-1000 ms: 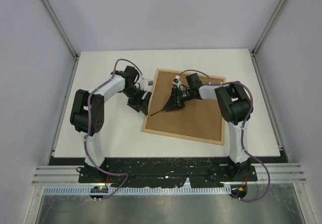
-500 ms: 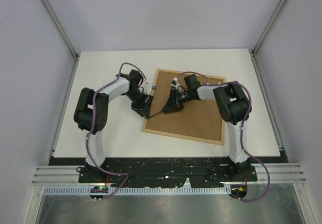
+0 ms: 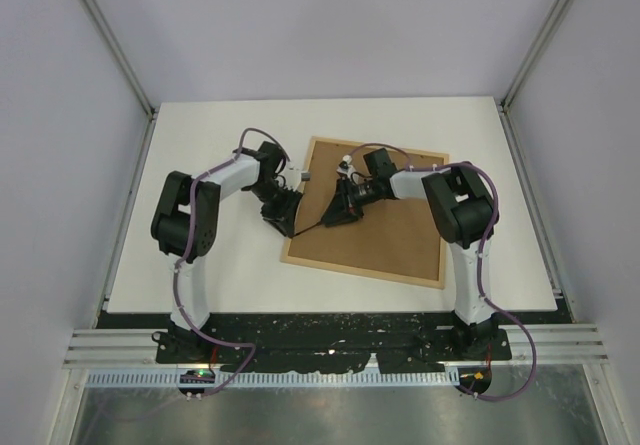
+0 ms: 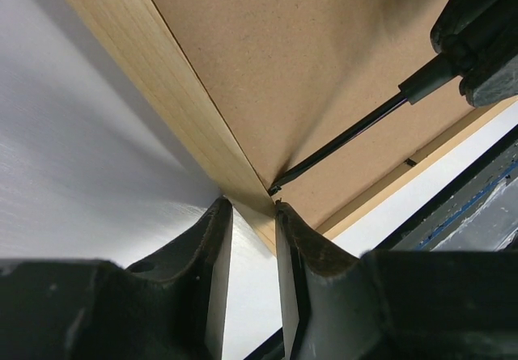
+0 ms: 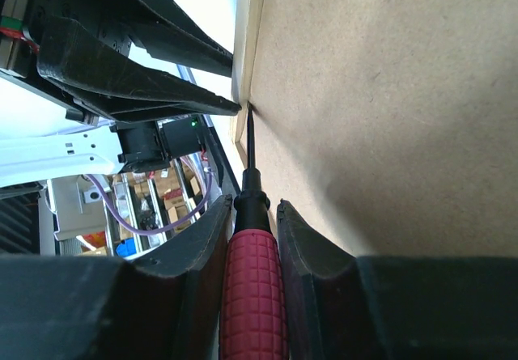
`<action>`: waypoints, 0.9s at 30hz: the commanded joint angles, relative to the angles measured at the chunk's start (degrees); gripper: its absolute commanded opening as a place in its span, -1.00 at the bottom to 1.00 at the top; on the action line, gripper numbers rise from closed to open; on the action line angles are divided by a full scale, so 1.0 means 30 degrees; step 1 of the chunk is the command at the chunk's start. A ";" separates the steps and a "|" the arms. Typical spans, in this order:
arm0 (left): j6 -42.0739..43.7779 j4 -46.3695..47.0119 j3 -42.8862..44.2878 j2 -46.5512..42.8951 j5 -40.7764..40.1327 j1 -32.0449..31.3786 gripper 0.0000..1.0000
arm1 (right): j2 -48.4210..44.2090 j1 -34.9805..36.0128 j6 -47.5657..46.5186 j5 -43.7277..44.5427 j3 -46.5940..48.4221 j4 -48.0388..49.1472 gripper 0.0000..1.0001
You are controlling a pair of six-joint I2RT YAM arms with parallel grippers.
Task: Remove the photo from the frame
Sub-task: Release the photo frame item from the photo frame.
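left gripper is closing in on the left edge of the frame, its jaws narrowing; right gripper is edging the screwdriver slightly toward that edge.

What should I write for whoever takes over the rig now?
Left gripper: slightly open, empty, tips at the frame's left rim.
Right gripper: shut on a screwdriver, its tip at the seam between rim and back panel.
The frame lies back up on the table; photo not visible.
Done: nothing out yet.
Left: pry out the back, take out the photo.
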 commanded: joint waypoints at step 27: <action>-0.0967 0.0617 -0.0374 -0.0596 0.0576 -0.0744 -1.00 | -0.1672 0.2395 0.1454 0.4385 0.2535 -0.1650 -0.84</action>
